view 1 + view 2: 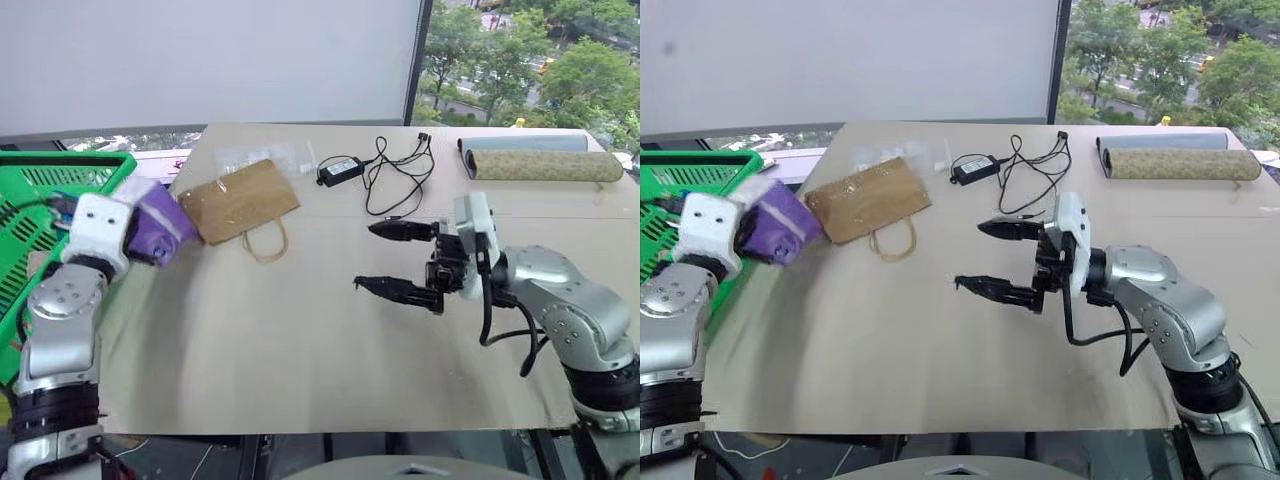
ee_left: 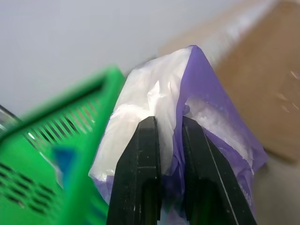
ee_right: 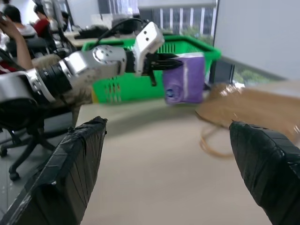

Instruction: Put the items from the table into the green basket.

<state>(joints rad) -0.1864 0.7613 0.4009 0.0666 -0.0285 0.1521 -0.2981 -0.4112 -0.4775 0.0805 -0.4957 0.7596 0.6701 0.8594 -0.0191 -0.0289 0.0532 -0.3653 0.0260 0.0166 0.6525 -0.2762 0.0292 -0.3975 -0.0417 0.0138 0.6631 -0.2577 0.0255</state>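
Tissue pack (image 2: 197, 108) in left gripper (image 2: 161, 136).

Left claw (image 2: 161, 140): two black fingers pinched together on the purple tissue pack (image 1: 785, 222), forearm extended toward 12 to 1 o'clock. Right claw (image 1: 395, 258): fingers spread wide, empty, pointing level toward 9 o'clock, elbow bent at 4 o'clock.
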